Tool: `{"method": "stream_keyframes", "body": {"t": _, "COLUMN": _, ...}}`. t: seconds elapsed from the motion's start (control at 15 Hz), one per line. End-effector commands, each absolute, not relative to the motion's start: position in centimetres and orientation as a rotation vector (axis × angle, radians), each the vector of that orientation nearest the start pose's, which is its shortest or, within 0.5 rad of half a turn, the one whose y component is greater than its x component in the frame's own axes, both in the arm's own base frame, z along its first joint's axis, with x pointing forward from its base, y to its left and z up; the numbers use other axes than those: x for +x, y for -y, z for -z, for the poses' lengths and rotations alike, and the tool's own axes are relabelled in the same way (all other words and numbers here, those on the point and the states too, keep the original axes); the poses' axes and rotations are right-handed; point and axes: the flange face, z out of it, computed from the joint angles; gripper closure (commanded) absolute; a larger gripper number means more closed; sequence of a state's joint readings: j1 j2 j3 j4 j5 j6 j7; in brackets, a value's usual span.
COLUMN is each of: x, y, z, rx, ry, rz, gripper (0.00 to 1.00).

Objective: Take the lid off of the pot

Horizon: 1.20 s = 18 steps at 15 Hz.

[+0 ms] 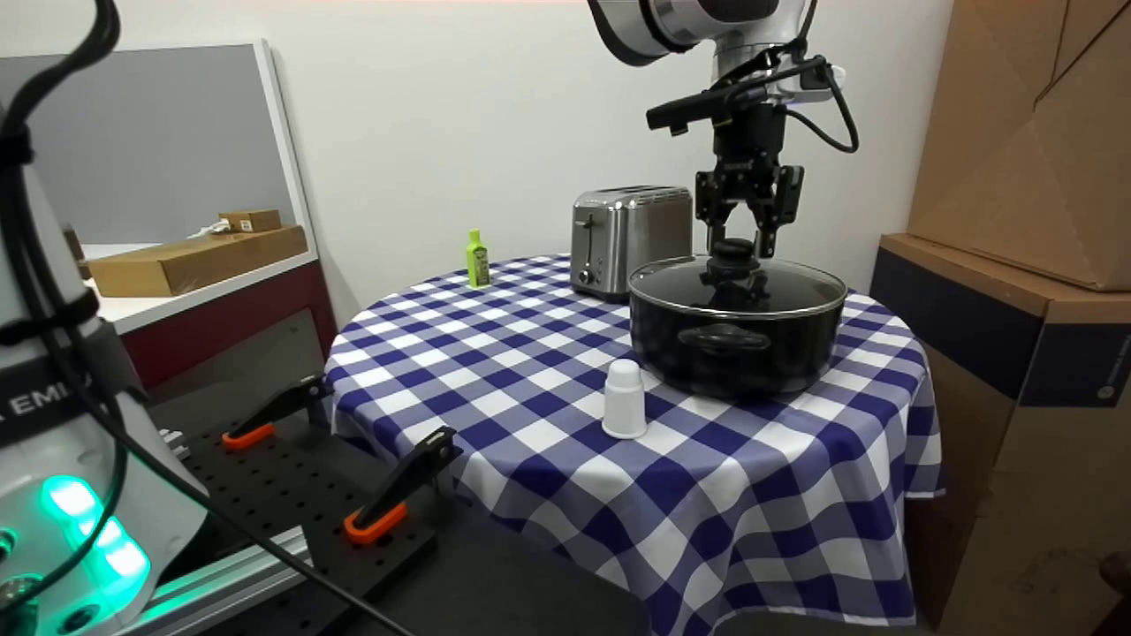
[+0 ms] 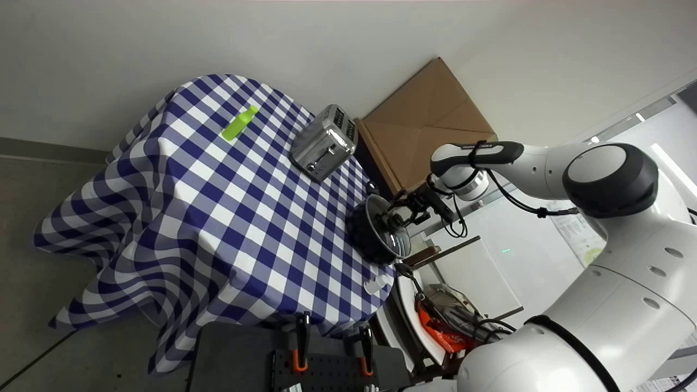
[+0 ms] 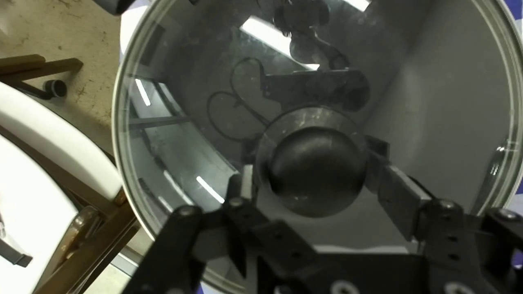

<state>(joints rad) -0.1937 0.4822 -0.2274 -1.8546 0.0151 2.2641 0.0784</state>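
On the checked tabletop (image 1: 521, 353), the lid (image 1: 800, 287) sits on the pot (image 1: 742, 364); end effector (image 1: 739, 240) spread wide astride the knob (image 3: 318, 171). Contact: can't quite tell from here. I'd centre, squeeze evenly, lift straight up, then go sideways. White container (image 1: 625, 402) just beside the pot, toaster (image 1: 632, 240) near; steer off both. Green bottle (image 1: 478, 262) well apart.

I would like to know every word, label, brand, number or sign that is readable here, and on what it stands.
"A EMI": white letters on the robot base, seemingly cut off.
Green bottle: label too small to read.
Lower cardboard box: print too small.
Papers in an exterior view: too blurred.
Wrist view: no readable text.
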Motion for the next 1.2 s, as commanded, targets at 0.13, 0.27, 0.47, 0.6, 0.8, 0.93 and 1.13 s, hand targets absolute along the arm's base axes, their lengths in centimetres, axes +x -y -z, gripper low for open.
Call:
{"method": "stream_keyframes", "body": {"t": 0.13, "x": 58.9, "y": 25.3, "z": -27.5, "rx": -3.138, "ry": -0.795, "rz": -0.144, "gripper": 0.7}}
{"method": "stream_keyframes", "body": {"t": 0.27, "x": 58.7, "y": 25.4, "z": -28.2, "rx": -3.136, "ry": -0.798, "rz": -0.16, "gripper": 0.77}}
{"method": "stream_keyframes", "body": {"t": 0.47, "x": 58.2, "y": 25.1, "z": -29.0, "rx": -3.127, "ry": -0.791, "rz": -0.18, "gripper": 0.8}}
{"method": "stream_keyframes", "body": {"t": 0.6, "x": 58.0, "y": 25.0, "z": -29.7, "rx": -3.121, "ry": -0.789, "rz": -0.19, "gripper": 0.91}}
{"method": "stream_keyframes", "body": {"t": 0.8, "x": 57.5, "y": 24.7, "z": -30.7, "rx": -3.103, "ry": -0.778, "rz": -0.235, "gripper": 0.56}}
{"method": "stream_keyframes", "body": {"t": 0.93, "x": 56.9, "y": 24.5, "z": -31.3, "rx": -3.089, "ry": -0.77, "rz": -0.295, "gripper": 0.42}}
{"method": "stream_keyframes", "body": {"t": 1.13, "x": 56.4, "y": 24.6, "z": -31.2, "rx": -3.071, "ry": -0.783, "rz": -0.355, "gripper": 0.2}}
